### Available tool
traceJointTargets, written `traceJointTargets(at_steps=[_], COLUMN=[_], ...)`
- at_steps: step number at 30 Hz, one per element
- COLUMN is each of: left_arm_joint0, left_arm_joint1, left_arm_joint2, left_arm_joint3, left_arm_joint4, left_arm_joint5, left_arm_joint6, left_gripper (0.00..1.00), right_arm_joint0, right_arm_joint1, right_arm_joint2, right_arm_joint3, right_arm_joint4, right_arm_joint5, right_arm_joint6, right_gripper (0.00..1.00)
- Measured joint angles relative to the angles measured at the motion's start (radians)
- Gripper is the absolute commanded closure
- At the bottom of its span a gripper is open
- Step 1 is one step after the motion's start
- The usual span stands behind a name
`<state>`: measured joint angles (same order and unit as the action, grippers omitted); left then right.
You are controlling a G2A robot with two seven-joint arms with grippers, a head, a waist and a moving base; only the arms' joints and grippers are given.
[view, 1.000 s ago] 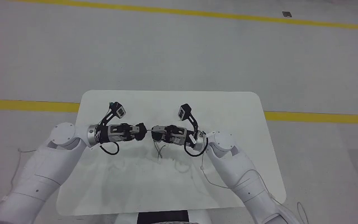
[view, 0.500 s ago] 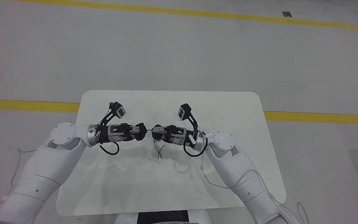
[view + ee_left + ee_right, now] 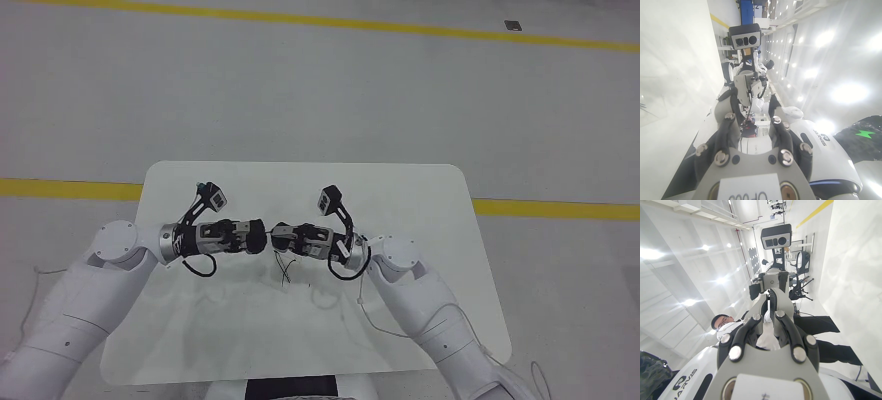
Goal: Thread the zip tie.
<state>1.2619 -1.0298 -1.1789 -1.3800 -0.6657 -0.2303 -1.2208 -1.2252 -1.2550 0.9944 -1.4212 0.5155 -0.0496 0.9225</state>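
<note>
Black fingers point(image 3: 735, 108) of the left gripper point(image 3: 753, 94) stand spread apart, released, with the thin dark zip tie between them. Directly ahead, tip to tip and almost touching, the right gripper point(image 3: 281, 237) is pinched together. I judge it holds the zip tie. Just under the right gripper, thin dark strands point(image 3: 287, 268) lie loose on the white table point(image 3: 420, 200). The risk I see: the tips are so close that a small misalignment could make the tie miss or buckle, or the fingers collide.
</note>
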Motion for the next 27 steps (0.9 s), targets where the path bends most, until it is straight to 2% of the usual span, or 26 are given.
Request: traceJointTargets(at_steps=[10,16,27], left_arm_joint0=[-0.001,-0.003,-0.012], left_arm_joint1=[0.003,0.005,0.006], left_arm_joint2=[0.002,0.004,0.016], left_arm_joint3=[0.003,0.006,0.017], left_arm_joint4=[-0.014,-0.023,-0.036], left_arm_joint5=[-0.005,-0.007,-0.011], left_arm_joint6=[0.003,0.002,0.005], left_gripper=[0.32,0.54,0.6], right_arm_joint0=[-0.009,-0.017,-0.005], right_arm_joint1=[-0.006,-0.008,-0.01], right_arm_joint2=[0.002,0.009,-0.012], right_arm_joint3=[0.016,0.018,0.014], right_arm_joint4=[0.05,0.069,0.028], right_arm_joint5=[-0.015,-0.021,-0.006], right_arm_joint6=[-0.054,-0.088,-0.081], right_gripper=[1.0,1.0,1.0])
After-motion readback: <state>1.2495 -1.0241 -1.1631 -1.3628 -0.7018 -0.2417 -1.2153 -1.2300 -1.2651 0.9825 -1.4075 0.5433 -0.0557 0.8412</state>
